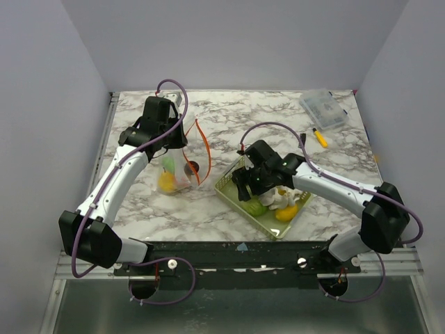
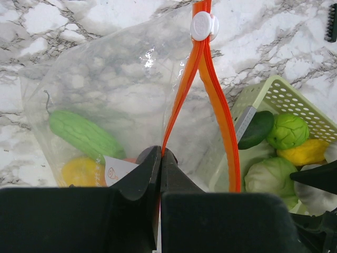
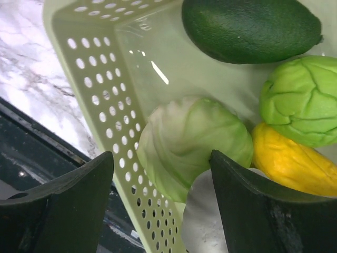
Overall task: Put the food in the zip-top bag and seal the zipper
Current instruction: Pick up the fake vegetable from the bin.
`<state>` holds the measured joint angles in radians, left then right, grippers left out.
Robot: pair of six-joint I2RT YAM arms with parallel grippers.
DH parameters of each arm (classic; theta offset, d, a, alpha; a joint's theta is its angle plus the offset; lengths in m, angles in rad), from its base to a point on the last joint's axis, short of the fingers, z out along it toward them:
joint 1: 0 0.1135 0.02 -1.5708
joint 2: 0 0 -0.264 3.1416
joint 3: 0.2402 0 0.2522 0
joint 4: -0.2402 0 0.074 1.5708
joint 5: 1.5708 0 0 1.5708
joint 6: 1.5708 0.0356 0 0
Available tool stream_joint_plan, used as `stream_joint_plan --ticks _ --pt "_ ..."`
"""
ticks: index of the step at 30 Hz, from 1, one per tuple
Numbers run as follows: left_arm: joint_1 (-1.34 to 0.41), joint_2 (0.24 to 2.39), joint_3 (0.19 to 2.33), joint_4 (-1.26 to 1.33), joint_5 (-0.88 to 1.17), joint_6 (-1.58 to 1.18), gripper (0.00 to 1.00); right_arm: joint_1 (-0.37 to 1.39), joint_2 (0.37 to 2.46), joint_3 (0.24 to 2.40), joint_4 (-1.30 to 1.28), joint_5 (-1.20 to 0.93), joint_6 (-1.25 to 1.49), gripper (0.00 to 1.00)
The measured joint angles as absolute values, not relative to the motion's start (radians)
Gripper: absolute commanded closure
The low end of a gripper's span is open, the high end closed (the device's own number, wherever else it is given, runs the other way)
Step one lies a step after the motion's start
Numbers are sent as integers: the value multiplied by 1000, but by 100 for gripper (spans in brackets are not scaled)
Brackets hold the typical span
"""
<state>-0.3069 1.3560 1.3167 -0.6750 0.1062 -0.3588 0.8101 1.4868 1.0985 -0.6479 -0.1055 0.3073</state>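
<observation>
You pinched the zipper (image 2: pixel 210 100) with the left gripper (image 2: pixel 160 155); the right gripper (image 3: pixel 160 161) was spread over the basket (image 3: pixel 100 79).
Its jaws stood above a pale cabbage (image 3: pixel 195 137); the bag (image 2: pixel 105 79) held green and yellow food (image 2: pixel 84 134).

white marble-patterned table (image 1: pixel 229 118), grey veins, plain walls on three sides. clear zip-top bag (image 1: pixel 177 170) rested on left-centre part, orange-red strip along its right side. pale green mesh basket (image 1: pixel 229 195) sat near centre, just right of bag, turned diagonal to table edge. clear lidded box (image 1: pixel 324 108) lay toward far right corner. short yellow marker pen (image 1: pixel 320 137) lay near it, not touching.
</observation>
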Motion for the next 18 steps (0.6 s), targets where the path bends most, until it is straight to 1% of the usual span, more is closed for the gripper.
stream_joint_plan --ticks 11,18 --pt "-307 1356 1317 -675 106 -359 100 836 1525 1098 -649 41 286 16" --pt "-307 1356 1317 -675 106 -359 100 873 1582 1105 -657 159 268 15"
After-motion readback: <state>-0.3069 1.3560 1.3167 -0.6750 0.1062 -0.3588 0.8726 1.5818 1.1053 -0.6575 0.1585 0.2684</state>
